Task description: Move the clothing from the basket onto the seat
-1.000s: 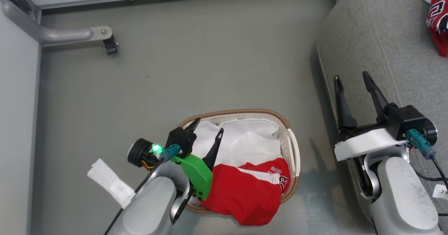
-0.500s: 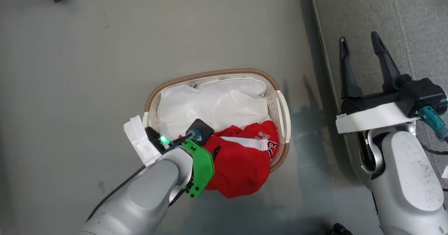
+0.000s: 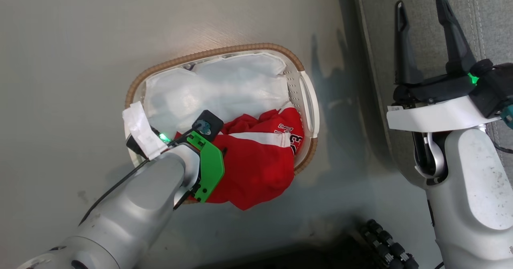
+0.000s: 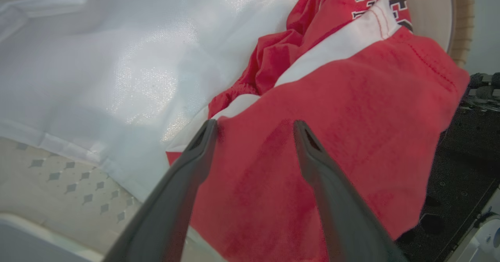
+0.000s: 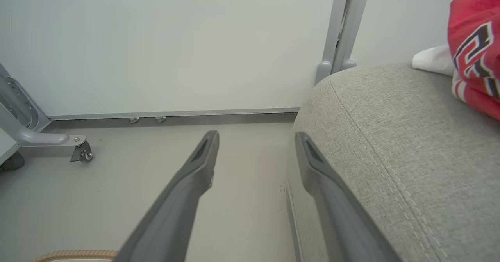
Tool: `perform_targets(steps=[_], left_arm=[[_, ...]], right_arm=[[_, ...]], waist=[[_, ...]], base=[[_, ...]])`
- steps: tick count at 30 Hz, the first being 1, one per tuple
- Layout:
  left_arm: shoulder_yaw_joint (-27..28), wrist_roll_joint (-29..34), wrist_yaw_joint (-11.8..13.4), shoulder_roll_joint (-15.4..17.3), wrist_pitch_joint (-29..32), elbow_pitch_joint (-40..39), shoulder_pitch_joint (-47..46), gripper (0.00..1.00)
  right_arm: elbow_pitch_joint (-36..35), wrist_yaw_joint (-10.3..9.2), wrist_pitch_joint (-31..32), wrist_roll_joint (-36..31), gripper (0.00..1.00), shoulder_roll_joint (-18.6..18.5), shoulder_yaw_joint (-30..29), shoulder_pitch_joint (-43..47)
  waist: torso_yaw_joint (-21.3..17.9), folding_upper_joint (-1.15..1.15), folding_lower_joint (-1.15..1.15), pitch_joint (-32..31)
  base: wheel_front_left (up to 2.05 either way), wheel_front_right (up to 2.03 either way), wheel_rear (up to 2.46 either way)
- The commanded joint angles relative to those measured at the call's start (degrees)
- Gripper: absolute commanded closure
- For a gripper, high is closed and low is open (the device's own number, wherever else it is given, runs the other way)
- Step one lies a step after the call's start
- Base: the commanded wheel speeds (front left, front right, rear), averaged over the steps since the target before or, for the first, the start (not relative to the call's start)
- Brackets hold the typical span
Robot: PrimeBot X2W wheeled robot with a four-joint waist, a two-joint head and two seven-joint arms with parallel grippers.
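I am looking down from the head camera at an oval basket [image 3: 216, 52] with a brown woven-look rim, standing on a grey floor [image 3: 80, 40]. A white sheet [image 3: 224, 88] lines the basket. A crumpled red garment [image 3: 256, 160] with a white stripe and dark lettering lies at the end of the basket nearest the robot, and part of it spills over the rim onto the floor side.

My left gripper [image 3: 218, 156] points down into the basket, over that garment. In the left wrist view, the left gripper [image 4: 254, 124] has its jaws spread, with the red garment [image 4: 351, 109] lying between and beyond the two tips. It pinches nothing, and I cannot tell whether the tips touch the cloth. The white sheet [image 4: 117, 59] fills the upper left of this view, with the perforated wall of the basket [image 4: 58, 172] below it.

My right gripper [image 3: 420, 1] is held up at the right, well apart from the basket, over the edge of the grey seat [image 3: 376, 20]. Its jaws are spread and hold nothing.

In the right wrist view, the right gripper [image 5: 256, 136] points along the edge of the seat [image 5: 390, 137] toward a pale wall panel [image 5: 175, 39]. A second red garment [image 5: 474, 51] with dark, white-edged lettering lies on the seat at the far right, touching a small white cloth [image 5: 431, 59]. A caster [image 5: 83, 152] on a grey leg stands at the left.
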Motion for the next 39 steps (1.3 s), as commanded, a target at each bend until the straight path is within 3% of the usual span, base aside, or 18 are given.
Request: perform_targets(steps=[1, 12, 13, 14, 15, 16, 17, 28, 39], left_arm=[[-0.4, -0.9, 0.1, 0.6, 0.2, 0.1, -1.3, 0.00], [-2.8, -4.0, 0.1, 2.8, 2.5, 1.2, -2.8, 0.00], [-2.9, -4.0, 0.1, 2.9, 2.7, 0.9, -2.8, 0.15], [-3.0, -3.9, 0.1, 3.0, 2.8, 0.7, -2.7, 0.52], [-3.0, -4.0, 0.1, 3.1, 2.9, 0.4, -2.7, 0.82], [-3.1, -3.8, 0.1, 3.2, 2.8, -0.1, -2.6, 0.97], [-3.2, -3.7, 0.1, 3.3, 2.6, -0.4, -2.5, 1.00], [-3.4, -2.4, 0.1, 4.4, -2.9, -4.4, -0.3, 1.00], [-3.4, -2.9, 0.1, 6.3, -13.4, -7.4, 1.9, 1.00]], right_arm=[[-0.8, -0.08, -0.3, 0.3, 0.00, -0.2, 0.0, -1.0], [-3.2, -0.08, -0.3, 1.9, 0.00, -0.2, 1.0, -1.9], [-3.2, -0.08, -0.3, 2.0, 0.00, -0.2, 1.0, -2.0], [-3.2, -0.08, -0.3, 2.1, 0.00, -0.2, 0.9, -2.0], [-3.1, -0.08, -0.3, 2.1, 0.00, -0.2, 0.9, -1.9], [-3.0, -0.08, -0.3, 2.1, 0.00, -0.2, 0.9, -1.9], [-2.9, -0.08, -0.3, 2.1, 0.00, -0.2, 0.8, -1.9], [-1.0, -0.08, -0.3, 0.6, 0.00, -0.2, 0.7, -1.2], [3.0, -0.08, -0.3, -2.1, 0.00, -0.2, -0.6, 2.5]], waist=[[-1.9, 0.00, -0.01, 2.7], [-3.1, 0.00, -0.01, 5.2], [-3.1, 0.00, -0.01, 5.3], [-3.1, 0.00, -0.01, 5.3], [-3.1, 0.00, -0.01, 5.4], [-3.1, 0.00, -0.01, 5.4], [-3.1, 0.00, -0.01, 5.3], [-2.1, 0.00, -0.01, 2.0], [0.6, 0.00, -0.01, -8.3]], base=[[0.00, 0.00, 0.00], [0.00, 0.00, 0.00], [0.00, 0.00, 0.00], [0.00, 0.00, 0.00], [0.00, 0.00, 0.00], [0.00, 0.00, 0.00], [0.00, 0.00, 0.00], [0.00, 0.00, 0.00], [0.00, 0.00, 0.00]])
